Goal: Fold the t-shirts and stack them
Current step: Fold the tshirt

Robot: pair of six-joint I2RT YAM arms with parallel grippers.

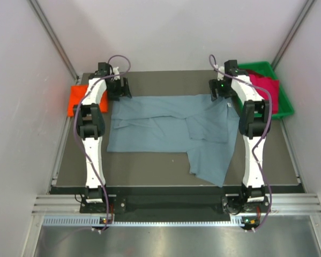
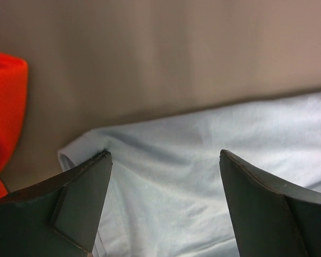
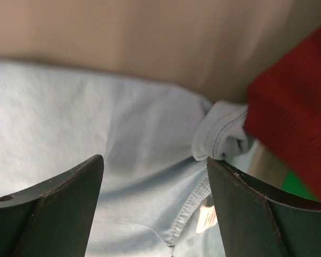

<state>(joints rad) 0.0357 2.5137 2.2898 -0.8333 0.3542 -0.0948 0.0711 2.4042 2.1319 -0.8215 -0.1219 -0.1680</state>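
Some crimson cloth (image 1: 265,90) in green bin (image 1: 256,66)

The left arm (image 1: 91,152) and right arm (image 1: 252,160) are white with black joints. Purple cables (image 1: 119,55) trail them, the fingers (image 2: 80,209) are black wedges, and a green light (image 1: 222,84) glows.

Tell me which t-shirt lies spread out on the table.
The slate blue-grey t-shirt, opened out wide. The orange-red t-shirt is a compact bundle at the left edge; the crimson t-shirts sit in the green bin.
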